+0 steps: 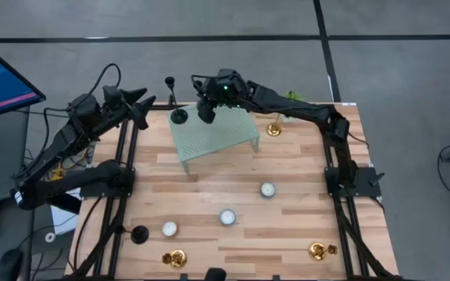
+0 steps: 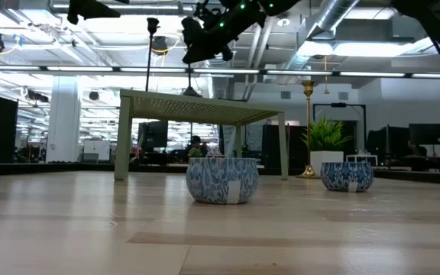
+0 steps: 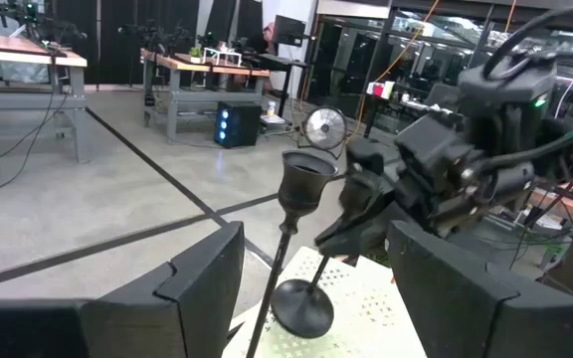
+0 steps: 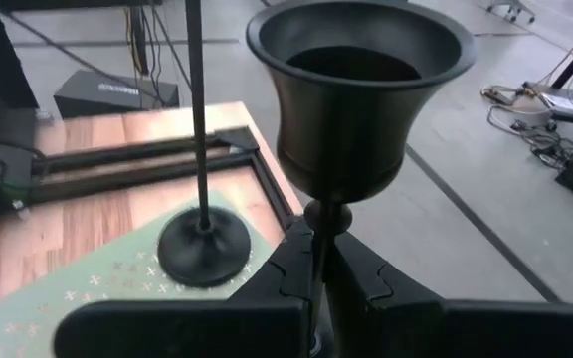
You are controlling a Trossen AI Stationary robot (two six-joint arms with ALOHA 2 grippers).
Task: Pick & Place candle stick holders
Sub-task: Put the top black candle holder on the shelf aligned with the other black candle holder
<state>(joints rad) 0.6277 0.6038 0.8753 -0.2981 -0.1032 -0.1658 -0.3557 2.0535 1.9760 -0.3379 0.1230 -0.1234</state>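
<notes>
Above the green perforated stand, right hand pressed shut — pinching a black candle holder's stem, left hand spread, empty.

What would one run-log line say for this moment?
right gripper: shut on black holder, above green rack | left gripper: open, waiting at table's far-left corner | second black holder: standing on rack corner

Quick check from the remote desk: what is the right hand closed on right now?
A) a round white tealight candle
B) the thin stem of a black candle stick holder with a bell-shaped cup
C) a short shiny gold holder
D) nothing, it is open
B: in the right wrist view the right hand pinches the thin stem of the black candle stick holder with a bell-shaped cup, just under the cup.
</notes>
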